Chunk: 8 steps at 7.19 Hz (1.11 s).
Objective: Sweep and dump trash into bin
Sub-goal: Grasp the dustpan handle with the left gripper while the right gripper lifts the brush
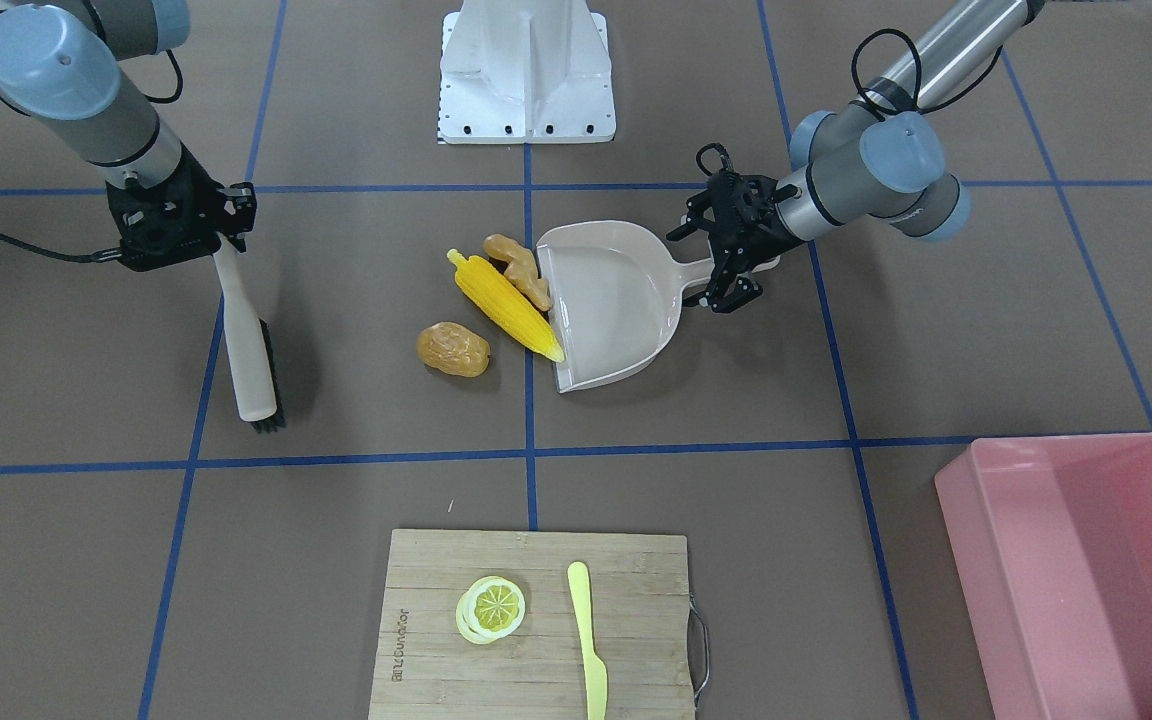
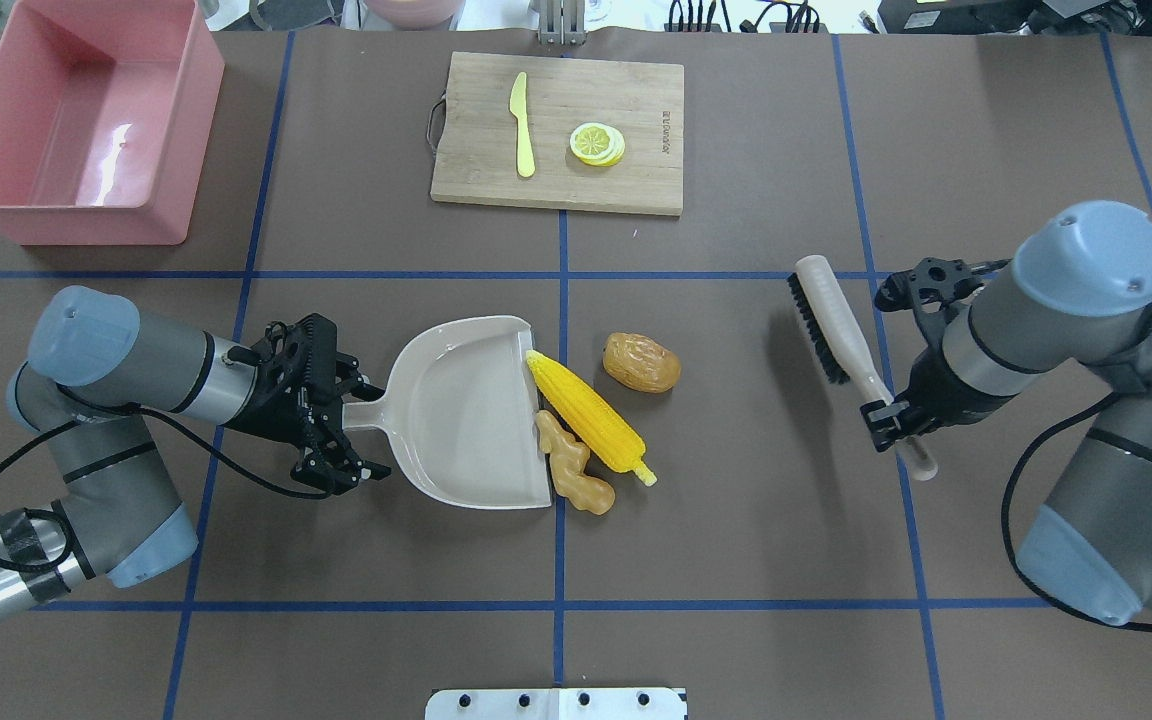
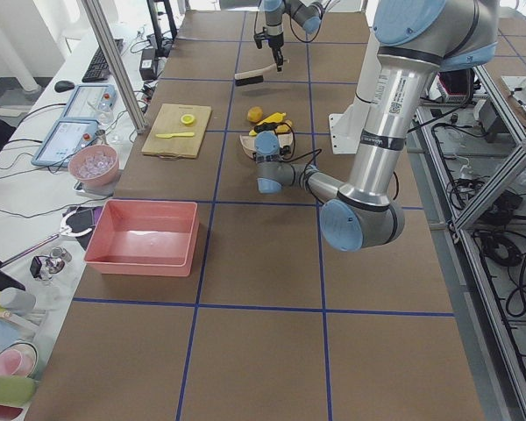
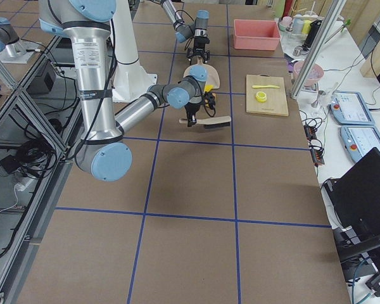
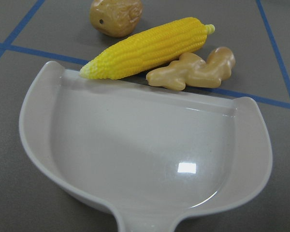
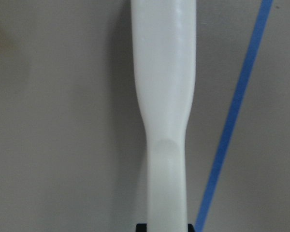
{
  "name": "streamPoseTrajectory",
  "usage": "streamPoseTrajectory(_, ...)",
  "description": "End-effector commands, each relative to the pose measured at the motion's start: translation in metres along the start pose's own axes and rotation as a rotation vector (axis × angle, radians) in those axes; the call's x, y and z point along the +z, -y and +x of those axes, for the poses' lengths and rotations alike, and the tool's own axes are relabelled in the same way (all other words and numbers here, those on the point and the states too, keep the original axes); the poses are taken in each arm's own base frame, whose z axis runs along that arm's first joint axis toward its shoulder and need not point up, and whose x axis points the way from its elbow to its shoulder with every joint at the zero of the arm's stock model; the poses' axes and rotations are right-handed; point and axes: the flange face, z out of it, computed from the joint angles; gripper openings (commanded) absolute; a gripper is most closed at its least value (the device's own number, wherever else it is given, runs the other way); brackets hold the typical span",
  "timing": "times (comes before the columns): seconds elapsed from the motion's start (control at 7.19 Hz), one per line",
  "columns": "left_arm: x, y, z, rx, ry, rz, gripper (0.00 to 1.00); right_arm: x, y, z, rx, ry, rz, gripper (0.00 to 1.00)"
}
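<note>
Though outside 1 bin (image 2: 66, 226), 3 foods (image 2: 586, 410)

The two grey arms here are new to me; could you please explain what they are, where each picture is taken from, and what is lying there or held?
They are two robot arms, each with a two-finger gripper. Four fixed cameras look from over the robot's shoulders, across the table and both ends; two ride the wrists. The left gripper is open at a beige plastic dustpan's handle, the right gripper holds a white-handled brush. At its lip lie a yellow corn cob and a knobbly tan ginger root, a wrinkled brown lump nearby. A large pink plastic tub and a wooden board stand apart.
</note>
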Motion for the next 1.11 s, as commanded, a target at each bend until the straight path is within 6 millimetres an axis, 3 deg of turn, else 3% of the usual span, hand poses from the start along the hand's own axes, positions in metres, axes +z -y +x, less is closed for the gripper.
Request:
streamPoseTrajectory(0.0, 0.005, 0.001, 0.003, 0.001, 0.017, 0.004, 0.98, -0.005, -0.013, -0.065, 0.062, 0.027, -0.025, 0.00)
streamPoseTrajectory(0.14, 0.004, 0.002, 0.004, 0.003, 0.019, 0.007, 0.98, -0.007, -0.018, -0.072, 0.097, 0.032, -0.033, 0.00)
streamPoseTrajectory(0.28, 0.004, 0.003, 0.004, 0.002, 0.020, 0.007, 0.98, -0.005, -0.025, -0.092, 0.111, 0.047, -0.045, 0.00)
streamPoseTrajectory(0.7, 0.004, 0.004, -0.002, -0.012, 0.067, -0.007, 0.98, 0.017, -0.038, -0.123, 0.114, 0.021, -0.038, 0.00)
streamPoseTrajectory(0.97, 0.004, 0.006, -0.001, -0.012, 0.069, -0.007, 0.98, 0.033, -0.042, -0.164, 0.133, 0.020, -0.034, 0.00)
